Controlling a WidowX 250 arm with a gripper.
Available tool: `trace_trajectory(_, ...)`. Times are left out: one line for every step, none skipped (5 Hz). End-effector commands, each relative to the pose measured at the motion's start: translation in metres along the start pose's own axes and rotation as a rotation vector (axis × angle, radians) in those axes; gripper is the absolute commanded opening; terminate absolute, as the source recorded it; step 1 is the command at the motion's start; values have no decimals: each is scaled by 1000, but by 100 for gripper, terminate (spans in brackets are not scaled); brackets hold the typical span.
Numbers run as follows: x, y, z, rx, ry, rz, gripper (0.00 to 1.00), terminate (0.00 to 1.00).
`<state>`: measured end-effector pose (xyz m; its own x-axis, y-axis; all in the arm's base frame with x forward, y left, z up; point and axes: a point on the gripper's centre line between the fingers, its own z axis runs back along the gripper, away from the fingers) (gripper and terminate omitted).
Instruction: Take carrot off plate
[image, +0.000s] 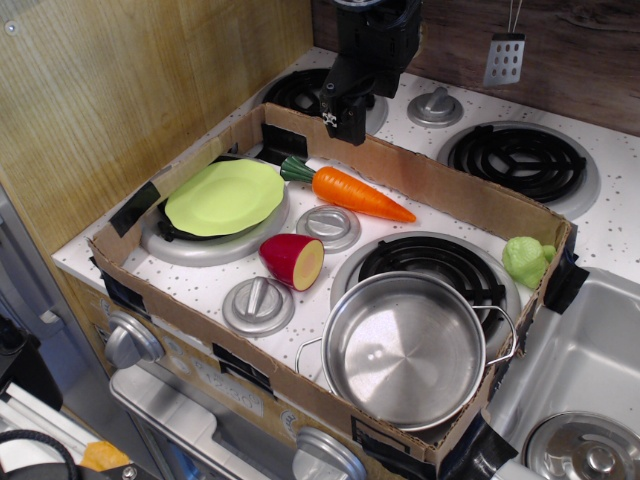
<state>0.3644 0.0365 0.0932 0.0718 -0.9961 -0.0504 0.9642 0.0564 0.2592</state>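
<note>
The orange carrot (355, 192) with its dark green stem lies flat on the white stove top inside the cardboard box, just right of the lime-green plate (225, 196). Its stem end is beside the plate's rim and does not rest on it. The plate sits on the front left burner and has nothing on it. My black gripper (345, 115) hangs above the box's back wall, up and behind the carrot's stem end. It is apart from the carrot, holds nothing, and its jaws look open.
A cardboard box wall (430, 175) rings the work area. Inside are a red-and-yellow halved fruit (294, 260), a steel pot (405, 350), burner knobs (330, 224) and a green toy (527, 260) at the right corner. A sink (580, 370) lies at the right.
</note>
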Motion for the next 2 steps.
trace_trajectory(5,13,27,81,3,0,100,0)
trace_trajectory(5,13,27,81,3,0,100,100)
